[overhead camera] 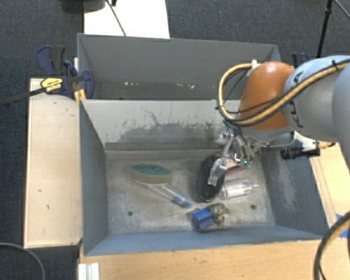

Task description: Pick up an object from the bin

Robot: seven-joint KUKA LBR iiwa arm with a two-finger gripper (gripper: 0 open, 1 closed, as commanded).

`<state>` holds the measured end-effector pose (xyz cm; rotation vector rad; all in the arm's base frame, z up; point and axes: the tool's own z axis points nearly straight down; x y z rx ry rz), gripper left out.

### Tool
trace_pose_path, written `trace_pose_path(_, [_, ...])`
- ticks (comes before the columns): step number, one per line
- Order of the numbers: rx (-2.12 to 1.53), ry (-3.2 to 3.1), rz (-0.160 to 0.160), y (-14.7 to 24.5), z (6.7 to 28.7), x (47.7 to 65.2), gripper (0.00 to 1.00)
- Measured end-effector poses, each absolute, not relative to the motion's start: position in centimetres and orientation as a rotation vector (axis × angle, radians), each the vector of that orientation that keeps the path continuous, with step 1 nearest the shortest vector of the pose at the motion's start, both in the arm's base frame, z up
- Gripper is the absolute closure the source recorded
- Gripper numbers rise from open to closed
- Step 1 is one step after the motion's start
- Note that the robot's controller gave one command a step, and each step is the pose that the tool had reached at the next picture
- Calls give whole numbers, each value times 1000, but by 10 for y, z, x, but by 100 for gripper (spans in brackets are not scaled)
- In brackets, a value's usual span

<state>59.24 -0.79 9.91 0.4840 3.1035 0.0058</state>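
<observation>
My gripper [220, 169] sits low in the right-centre of the grey metal bin [93, 174], its tip at the upper edge of a black oval object [207, 186] that lies on the bin floor. Released or clenched: cannot tell, the wrist hardware crowds it. It overlaps the black object from this angle, but contact is not certain. Just right of the black object lies a clear plastic piece [243, 188] on its side. In front of both, near the front wall, is a small blue object [202, 219] with a dull olive bit [219, 212] against its right side. Well to the left lies a brush with a teal oval head [151, 172]; its pale handle runs towards the front right and ends in a blue tip [179, 201]. My orange wrist cover [267, 95] and its looped cables stand above the gripper, over the bin's right side
</observation>
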Motion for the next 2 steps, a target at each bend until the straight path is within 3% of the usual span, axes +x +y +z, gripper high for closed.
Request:
trace_pose_path(1, [484,3114,9,-6,100,591,100])
trace_pose_path(2, [109,3130,-2,-50,261,552,100])
